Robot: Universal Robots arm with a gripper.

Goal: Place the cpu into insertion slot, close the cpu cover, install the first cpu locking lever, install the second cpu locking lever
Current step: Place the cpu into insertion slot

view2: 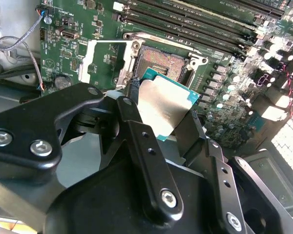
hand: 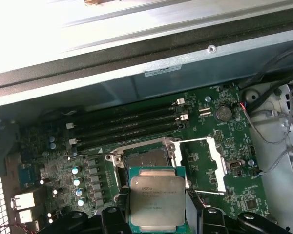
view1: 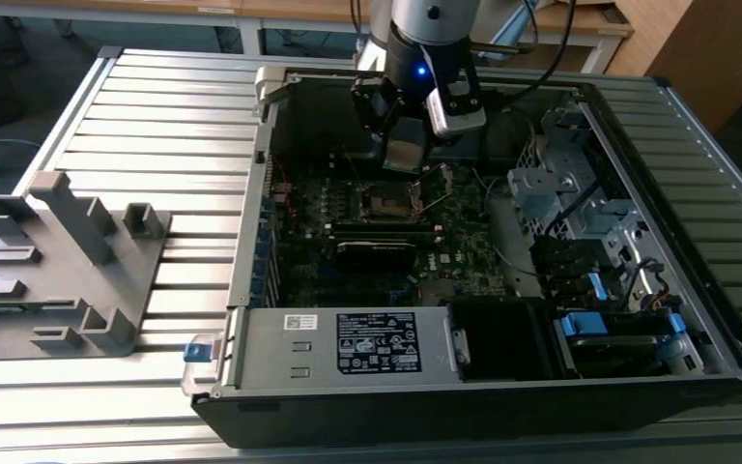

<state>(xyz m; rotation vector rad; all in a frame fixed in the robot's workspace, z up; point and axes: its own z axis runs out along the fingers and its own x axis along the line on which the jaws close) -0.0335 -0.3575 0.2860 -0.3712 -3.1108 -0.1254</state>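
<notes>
Since the cpu cover (view2: 103, 61) stands swung open, the claw (view2: 160, 112), clamped on the cpu (hand: 157, 200), has the bare insertion slot (view2: 162, 62) just beyond its tips.

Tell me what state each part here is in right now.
gripper: shut on the cpu, above the board.
cpu: held, not yet in the slot.
insertion slot: open, empty.
cpu cover: swung open beside the slot.
computer case: side open.

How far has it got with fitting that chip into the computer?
Nothing is finished yet. The gripper holds the cpu close to the insertion slot, which is bare. The cpu cover lies flipped open beside it. Seating the chip, closing the cover and locking it remain.
</notes>
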